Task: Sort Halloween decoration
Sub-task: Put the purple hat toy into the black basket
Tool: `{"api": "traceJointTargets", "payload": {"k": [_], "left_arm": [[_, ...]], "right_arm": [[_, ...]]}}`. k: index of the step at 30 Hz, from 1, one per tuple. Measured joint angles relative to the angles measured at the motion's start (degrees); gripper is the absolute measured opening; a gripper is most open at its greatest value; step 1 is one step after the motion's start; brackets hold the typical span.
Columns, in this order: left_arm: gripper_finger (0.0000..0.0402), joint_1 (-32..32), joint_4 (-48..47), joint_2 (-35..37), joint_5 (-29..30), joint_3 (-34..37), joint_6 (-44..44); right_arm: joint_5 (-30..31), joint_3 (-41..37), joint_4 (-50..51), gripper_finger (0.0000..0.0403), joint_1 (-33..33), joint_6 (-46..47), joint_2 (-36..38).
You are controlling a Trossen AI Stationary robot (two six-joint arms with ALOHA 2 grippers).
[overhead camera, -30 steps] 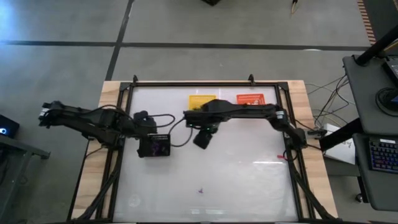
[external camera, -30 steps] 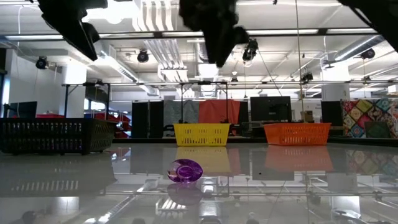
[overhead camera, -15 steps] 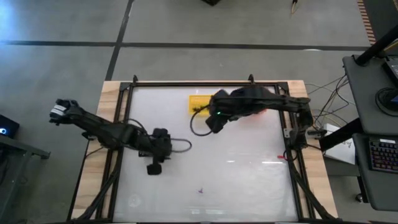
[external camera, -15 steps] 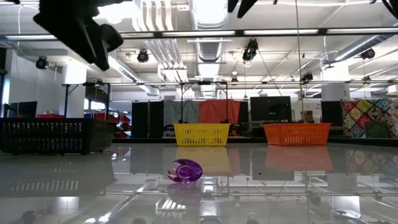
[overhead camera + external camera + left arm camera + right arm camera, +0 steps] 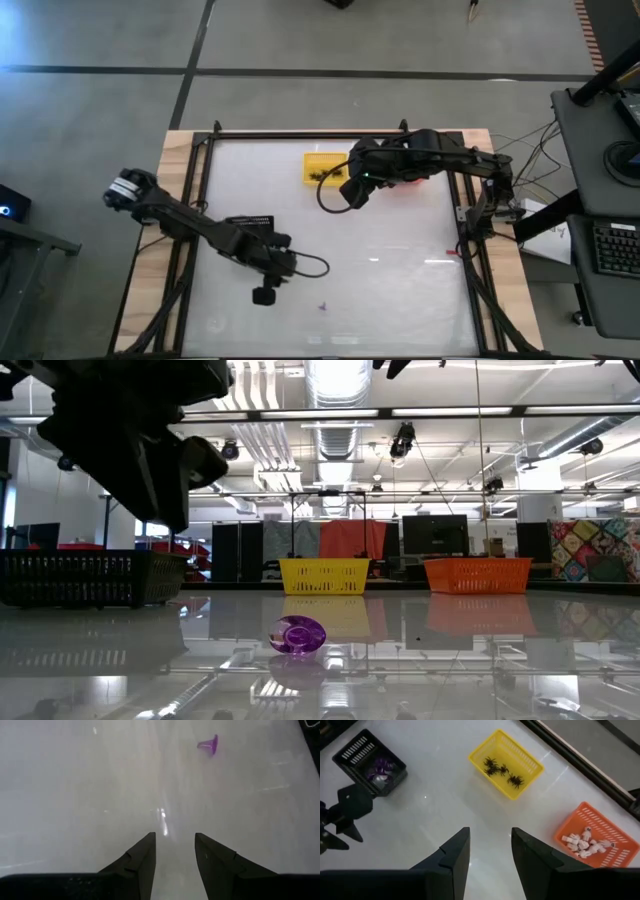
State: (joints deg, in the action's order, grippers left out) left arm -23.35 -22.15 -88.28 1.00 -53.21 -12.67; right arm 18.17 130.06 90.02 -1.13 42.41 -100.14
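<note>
A: Listing from the near edge outward. Item one: purple trinket (image 5: 323, 306), lying alone on the white table (image 5: 400, 300), near the front; it also shows in the low view (image 5: 298, 634) and the left wrist view (image 5: 208, 744).

B: And the left gripper (image 5: 264, 295)?

A: Item two: left gripper, above the table just beside that purple trinket, toward the left. Fingers (image 5: 137, 862) apart with a clear gap, nothing between them.

B: Next back?

A: Item three: black basket (image 5: 369, 762), left of centre, partly hidden under the left arm in the high view. Holds purple trinkets (image 5: 380, 768).

B: The right gripper (image 5: 354, 192)?

A: Item four: right gripper, high over the table's middle rear, just to the right of the yellow basket (image 5: 324, 167). Fingers (image 5: 452, 857) spread, holding nothing.

B: The far row?

A: Item five: yellow basket, rear centre, containing black spider trinkets (image 5: 501, 771). Item six: orange basket (image 5: 597, 837), beside it to the right, largely covered by the right arm from above, containing white trinkets (image 5: 582, 843).
</note>
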Motion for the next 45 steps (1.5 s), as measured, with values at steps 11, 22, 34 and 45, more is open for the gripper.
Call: {"api": "traceJointTargets", "payload": {"k": [11,22,34,45], "left_arm": [[0.0119,-2.05,0.54,-11.31,-1.69,-10.81,0.93],[0.0119,-2.43,0.77,-19.28,-5.11,-18.10,4.45],[0.0119,-2.14,4.22,-27.01,-7.75,-22.95,4.49],[0.0119,-1.88,4.85,-30.98,-7.05,-23.85,1.19]], "right_arm": [[-0.11,0.00,0.00,0.0137,0.00,-2.60,0.01],[-0.56,0.00,0.01,0.0137,0.00,-3.38,0.07],[-2.33,0.00,0.00,0.0137,-0.13,-3.93,0.24],[-3.63,0.00,-0.02,0.0137,-0.40,-6.01,0.28]]}}
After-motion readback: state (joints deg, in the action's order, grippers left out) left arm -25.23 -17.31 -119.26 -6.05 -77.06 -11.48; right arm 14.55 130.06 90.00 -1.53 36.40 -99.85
